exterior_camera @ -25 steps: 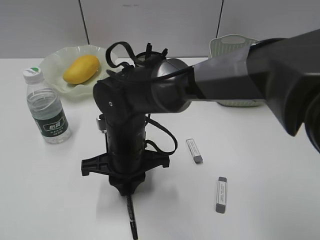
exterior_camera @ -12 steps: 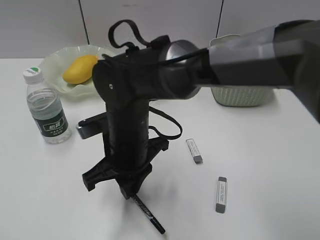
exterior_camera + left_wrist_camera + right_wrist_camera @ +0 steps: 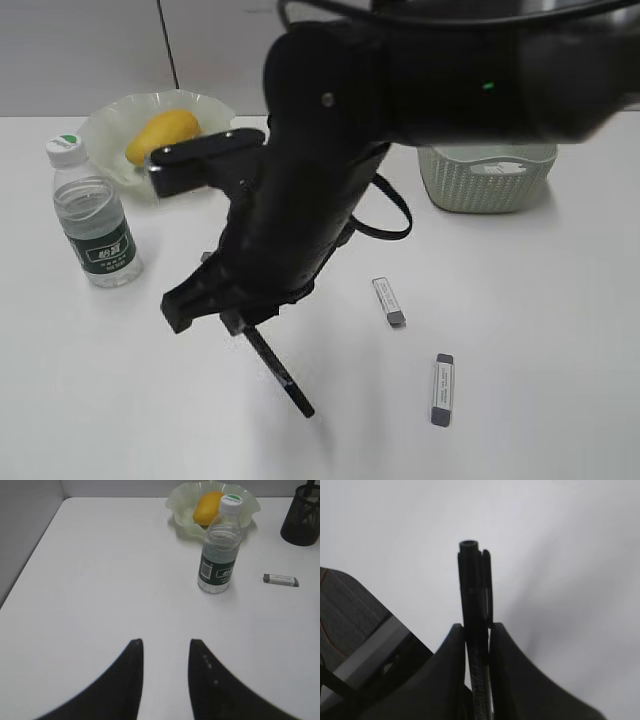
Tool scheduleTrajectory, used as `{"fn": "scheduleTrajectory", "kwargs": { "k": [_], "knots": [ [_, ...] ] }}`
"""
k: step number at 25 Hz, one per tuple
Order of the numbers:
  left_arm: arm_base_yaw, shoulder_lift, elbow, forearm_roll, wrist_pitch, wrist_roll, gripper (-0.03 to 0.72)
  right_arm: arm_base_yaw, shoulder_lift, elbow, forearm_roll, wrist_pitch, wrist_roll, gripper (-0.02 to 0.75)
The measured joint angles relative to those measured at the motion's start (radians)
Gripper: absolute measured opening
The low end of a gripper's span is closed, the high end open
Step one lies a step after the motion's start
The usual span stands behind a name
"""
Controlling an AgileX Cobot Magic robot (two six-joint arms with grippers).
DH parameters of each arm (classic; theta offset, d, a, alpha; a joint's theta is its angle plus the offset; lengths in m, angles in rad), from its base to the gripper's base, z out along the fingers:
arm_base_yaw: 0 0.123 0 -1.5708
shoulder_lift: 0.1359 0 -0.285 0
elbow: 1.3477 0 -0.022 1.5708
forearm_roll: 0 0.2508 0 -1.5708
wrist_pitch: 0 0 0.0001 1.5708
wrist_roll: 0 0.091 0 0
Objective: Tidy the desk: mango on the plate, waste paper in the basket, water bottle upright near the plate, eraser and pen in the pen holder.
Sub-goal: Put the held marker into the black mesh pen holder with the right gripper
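Observation:
A black pen (image 3: 280, 375) hangs slanted above the desk (image 3: 540, 330), and my right gripper (image 3: 240, 322) is shut on it. In the right wrist view the pen (image 3: 471, 580) sticks out past the right gripper (image 3: 477, 629). The mango (image 3: 162, 136) lies on the plate (image 3: 105, 130). The water bottle (image 3: 92, 215) stands upright in front of the plate. Three erasers (image 3: 389, 301) (image 3: 441, 388) lie on the desk. The basket (image 3: 487, 176) stands at the back right. The pen holder (image 3: 301, 515) shows only in the left wrist view. My left gripper (image 3: 164, 647) is open over bare desk. The waste paper is out of view.
My right arm (image 3: 420, 80) fills the middle of the exterior view and hides the desk behind it. In the left wrist view the bottle (image 3: 219, 555), plate (image 3: 182, 502), mango (image 3: 206, 507) and one eraser (image 3: 281, 579) lie ahead. The desk's left edge (image 3: 30, 560) runs beside a grey wall.
My right arm has risen and swung up with the pen. The pen has left the desk and now points down to the right.

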Motion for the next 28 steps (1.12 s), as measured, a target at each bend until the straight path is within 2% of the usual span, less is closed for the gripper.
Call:
{"fn": "scheduleTrajectory", "kwargs": {
  "k": [7, 12, 16, 22, 28],
  "knots": [
    [0.000, 0.000, 0.000, -0.001, 0.000, 0.000, 0.239, -0.010, -0.265, 0.256, -0.007, -0.352, -0.019, 0.122],
    [0.000, 0.000, 0.000, -0.006, 0.000, 0.000, 0.239, -0.070, -0.381, 0.377, -0.020, -0.567, -0.019, 0.122],
    [0.000, 0.000, 0.000, -0.006, 0.000, 0.000, 0.239, -0.140, -0.421, 0.385, -0.075, -0.713, -0.020, 0.119],
    [0.000, 0.000, 0.000, -0.006, 0.000, 0.000, 0.239, -0.261, -0.415, 0.387, -0.086, -0.911, -0.020, 0.118],
    [0.000, 0.000, 0.000, -0.006, 0.000, 0.000, 0.239, -0.279, -0.357, 0.335, -0.138, -1.132, -0.021, 0.118]
  ]
}}
